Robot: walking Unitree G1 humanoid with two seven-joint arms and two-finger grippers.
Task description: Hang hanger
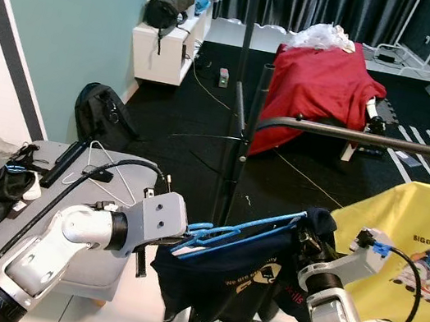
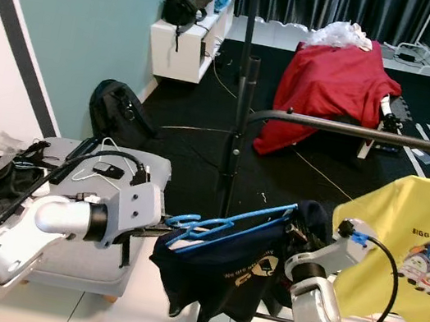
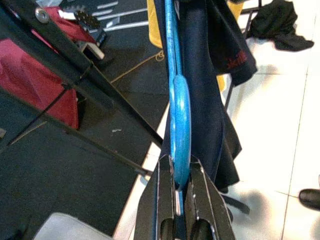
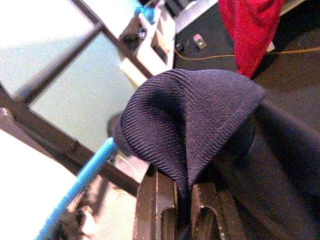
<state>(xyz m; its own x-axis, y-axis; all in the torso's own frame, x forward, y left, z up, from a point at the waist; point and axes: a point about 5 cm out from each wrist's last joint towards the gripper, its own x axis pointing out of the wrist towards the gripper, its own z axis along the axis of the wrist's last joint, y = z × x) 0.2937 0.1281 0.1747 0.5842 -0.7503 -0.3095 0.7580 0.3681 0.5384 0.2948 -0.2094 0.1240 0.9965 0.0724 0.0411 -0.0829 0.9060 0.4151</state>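
A blue plastic hanger [image 1: 232,229] carries a dark navy T-shirt [image 1: 227,280] and is held low in front of the black clothes rail [image 1: 369,139]. My left gripper [image 1: 176,242] is shut on the hanger's hook end [image 3: 179,150], with both fingers [image 3: 157,195] pressed against the blue plastic. At the other end, my right gripper [image 1: 308,248] is shut on the navy shirt's ribbed collar [image 4: 190,115], where the blue hanger bar [image 4: 80,185] emerges. The hanger sits below the rail and apart from it.
A yellow printed T-shirt [image 1: 408,245] hangs on the rail at the right. The rack's upright pole [image 1: 239,140] stands just behind the hanger. A grey ottoman [image 1: 69,185] with a white wire hanger and dark clothes sits left. A red-draped bed [image 1: 319,88] lies beyond.
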